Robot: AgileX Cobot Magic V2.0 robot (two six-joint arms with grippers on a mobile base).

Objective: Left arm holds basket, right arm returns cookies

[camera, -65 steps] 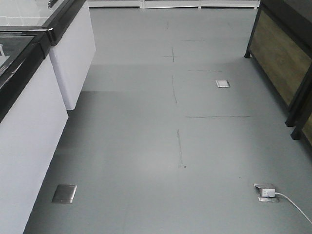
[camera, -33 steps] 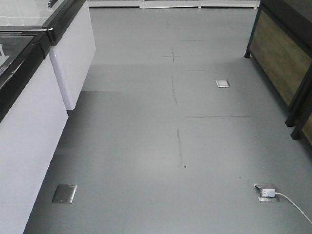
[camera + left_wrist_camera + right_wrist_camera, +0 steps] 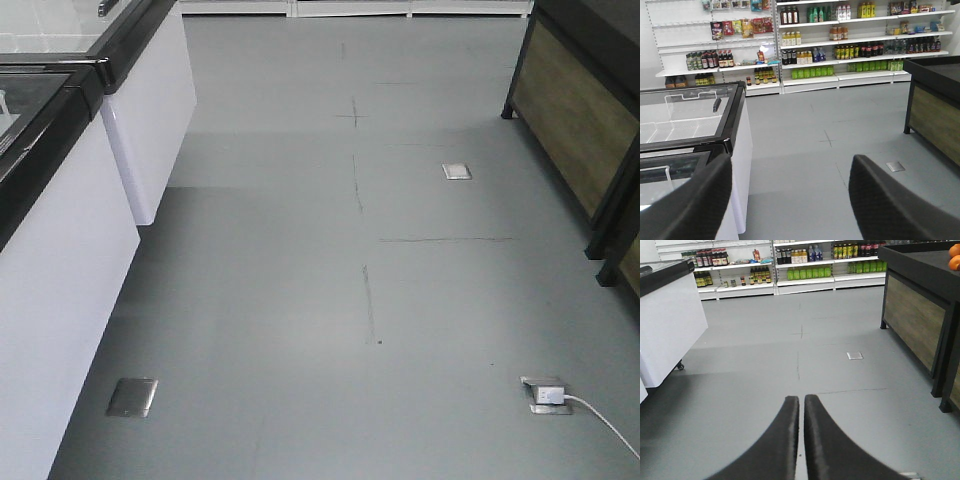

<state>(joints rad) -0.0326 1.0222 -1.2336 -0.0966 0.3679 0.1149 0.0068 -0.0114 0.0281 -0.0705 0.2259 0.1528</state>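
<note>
Neither the basket nor the cookies appear in any view. In the left wrist view my left gripper is open, its two black fingers far apart with only grey floor between them. In the right wrist view my right gripper is shut, the fingertips nearly touching with nothing between them, pointing down a shop aisle. No arm shows in the front view.
A white chest freezer with a black-framed glass lid lines the left. A black counter with wood panels stands on the right, oranges on top. Stocked shelves fill the far wall. A floor socket has a white cable.
</note>
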